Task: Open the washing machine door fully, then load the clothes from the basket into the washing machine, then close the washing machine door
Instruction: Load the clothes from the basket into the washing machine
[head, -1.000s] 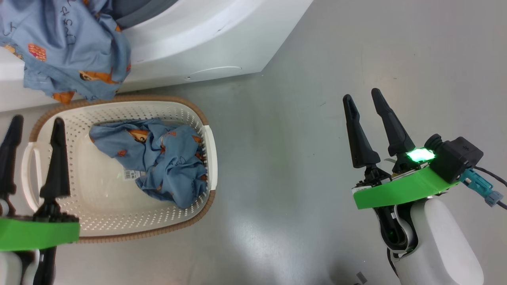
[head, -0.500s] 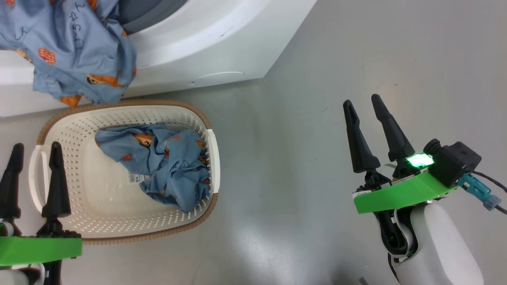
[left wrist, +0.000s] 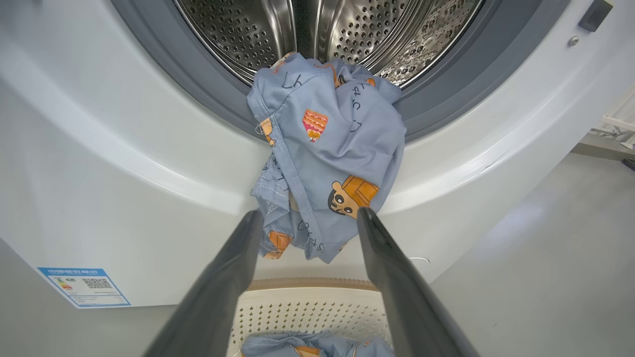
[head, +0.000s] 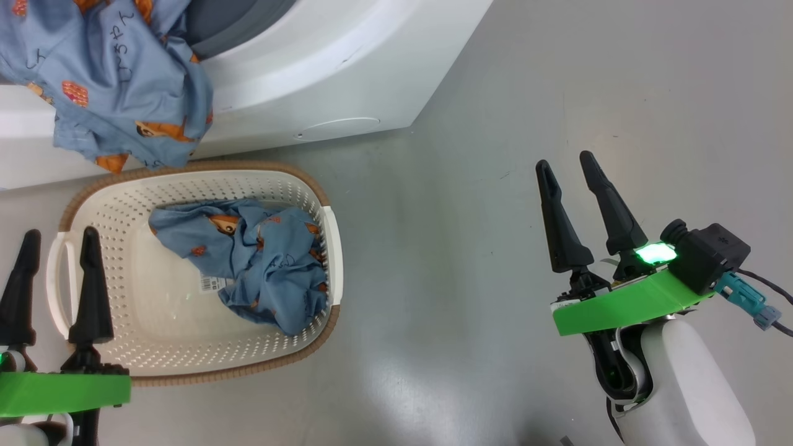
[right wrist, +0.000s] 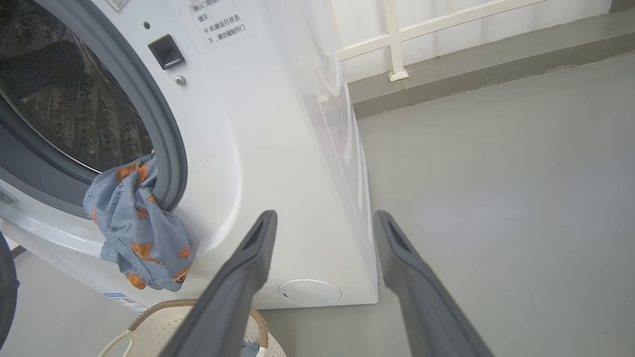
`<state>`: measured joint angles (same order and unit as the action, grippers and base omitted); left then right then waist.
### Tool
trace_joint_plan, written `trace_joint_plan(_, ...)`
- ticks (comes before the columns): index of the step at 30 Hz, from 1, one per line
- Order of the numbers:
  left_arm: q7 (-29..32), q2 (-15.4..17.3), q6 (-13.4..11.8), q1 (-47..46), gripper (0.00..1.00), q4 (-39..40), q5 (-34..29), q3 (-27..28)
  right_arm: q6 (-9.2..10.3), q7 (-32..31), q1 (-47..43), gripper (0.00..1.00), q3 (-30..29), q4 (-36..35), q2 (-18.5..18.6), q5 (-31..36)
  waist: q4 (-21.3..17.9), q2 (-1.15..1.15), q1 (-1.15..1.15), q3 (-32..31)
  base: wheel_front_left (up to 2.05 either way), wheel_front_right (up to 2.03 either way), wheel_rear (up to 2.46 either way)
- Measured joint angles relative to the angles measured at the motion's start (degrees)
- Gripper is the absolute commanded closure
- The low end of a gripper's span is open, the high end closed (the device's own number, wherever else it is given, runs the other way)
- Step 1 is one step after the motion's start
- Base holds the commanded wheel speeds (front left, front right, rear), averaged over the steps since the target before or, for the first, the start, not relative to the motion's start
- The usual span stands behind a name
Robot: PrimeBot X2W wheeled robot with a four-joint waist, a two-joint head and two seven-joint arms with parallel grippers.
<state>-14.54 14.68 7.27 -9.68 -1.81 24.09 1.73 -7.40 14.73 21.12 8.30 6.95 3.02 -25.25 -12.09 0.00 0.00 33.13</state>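
The washing machine (head: 322, 74) stands on the floor (head: 483, 260) with its steel drum (left wrist: 317, 25) open to view. 1 garment (left wrist: 327, 163) hangs from the drum's lower edge, over the grey ring (left wrist: 446, 84) and down the white front, its hem just above the basket (head: 186, 350). The basket sits on the floor close against the machine; a 2nd garment (head: 260, 266) lies crumpled in its right half. The left tool (head: 61, 233) hovers by the basket's left handle, fingers wide and empty. The right tool (head: 564, 160) hangs over bare floor, well right of the basket, also wide, holding nothing.
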Motion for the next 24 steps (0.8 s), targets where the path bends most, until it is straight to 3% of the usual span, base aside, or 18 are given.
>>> trace_joint_plan(7,0.91,0.74,0.02,-2.65,0.0,-5.25,0.38,-3.0,0.0,0.0,0.01,0.0,0.0,0.12,0.01,0.0,0.14,0.0,0.0,0.3,0.0,0.0,0.0)
trace_joint_plan(24,3.96,4.63,0.03,-25.32,0.0,-30.17,5.9,-13.25,0.0,0.0,0.05,0.0,0.67,0.14,0.0,-0.56,-2.23,0.0,0.0,1.0,0.0,0.0,0.0)
